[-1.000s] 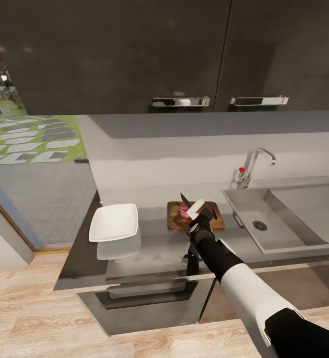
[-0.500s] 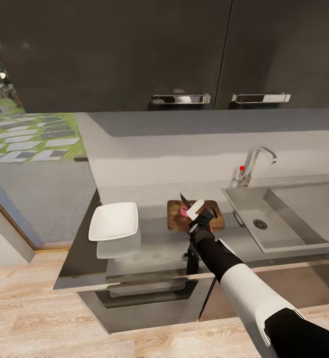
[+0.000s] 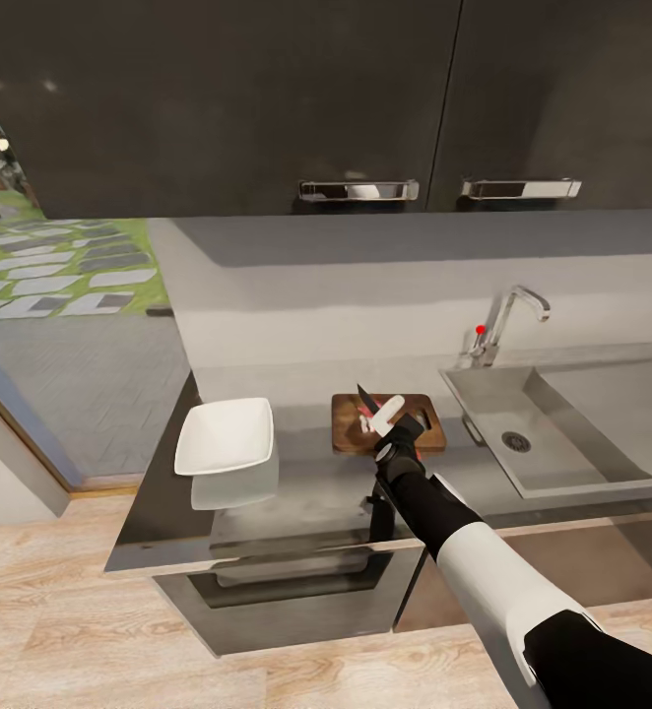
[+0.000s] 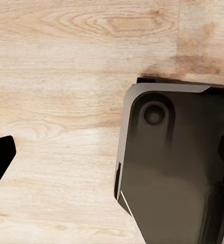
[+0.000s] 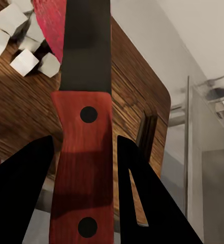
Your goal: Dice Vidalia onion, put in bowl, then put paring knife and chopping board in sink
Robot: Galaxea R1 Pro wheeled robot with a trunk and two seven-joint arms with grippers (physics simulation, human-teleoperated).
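The right arm reaches forward from the counter's front edge, forearm angled up to the dark-brown wooden chopping board [image 3: 387, 423], which lies on the reflective grey counter [image 3: 306, 492] between the white square bowl [image 3: 225, 435] and the grey steel sink [image 3: 553, 423]. The right gripper [image 5: 84, 152] has its jaws closed on the orange-red handle of the paring knife [image 5: 85, 127], blade pointing over the board. Beneath the blade lie the pink-red onion [image 5: 50, 23] and pale diced cubes [image 5: 25, 61]. In the left wrist view, whether the left jaws are parted or closed cannot be told.
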